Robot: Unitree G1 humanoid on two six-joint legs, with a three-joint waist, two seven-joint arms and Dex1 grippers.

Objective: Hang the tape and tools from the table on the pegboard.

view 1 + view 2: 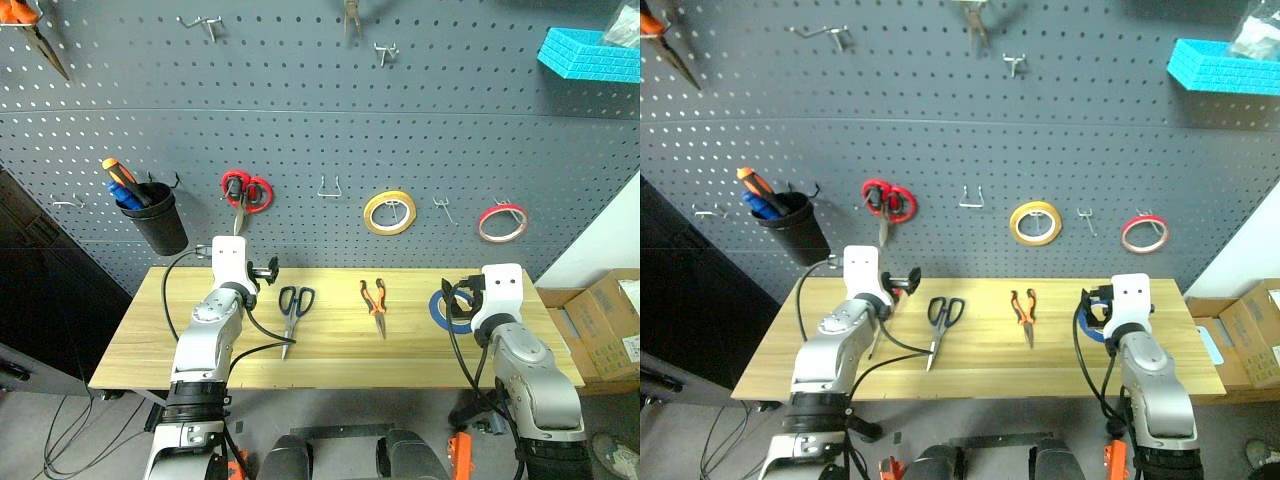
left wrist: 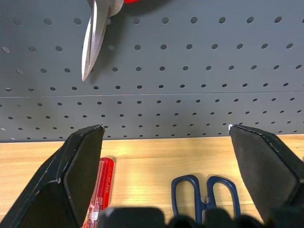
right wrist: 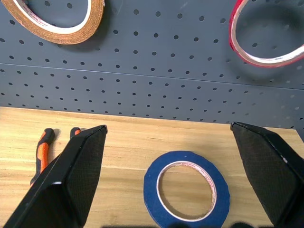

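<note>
**Both grippers open above the table, tape and tools lying flat**

The landmark is the wooden table (image 1: 330, 350), which stands against the dark grey pegboard (image 1: 330, 130).

The left gripper (image 2: 164, 156) hovers over the table's left part with its two black fingers spread wide, holding nothing. Between those fingers lie the blue-handled scissors (image 1: 291, 313), flat on the table with the handles toward the pegboard and the blades pointing to the table's front edge. The red-handled screwdriver (image 2: 102, 187) lies on the table just beside the left finger, partly hidden by it.

Near the middle of the table lie the orange-and-black pliers (image 1: 375, 303), handles toward the pegboard, well apart from the scissors.

The right gripper (image 3: 166, 175) hovers over the table's right part, fingers likewise wide apart and empty. The blue tape ring (image 3: 186, 188) lies flat on the table between them, touching neither finger.

On the pegboard above the table hang red-handled scissors (image 1: 244, 193) over the left part, a yellow tape roll (image 1: 389, 212) over the middle and a red tape roll (image 1: 501, 222) over the right end. A bare metal hook (image 1: 329, 188) sits between the red scissors and the yellow roll. A black cup (image 1: 158, 218) holding an orange-handled screwdriver (image 1: 122, 177) hangs just past the table's left end.
</note>
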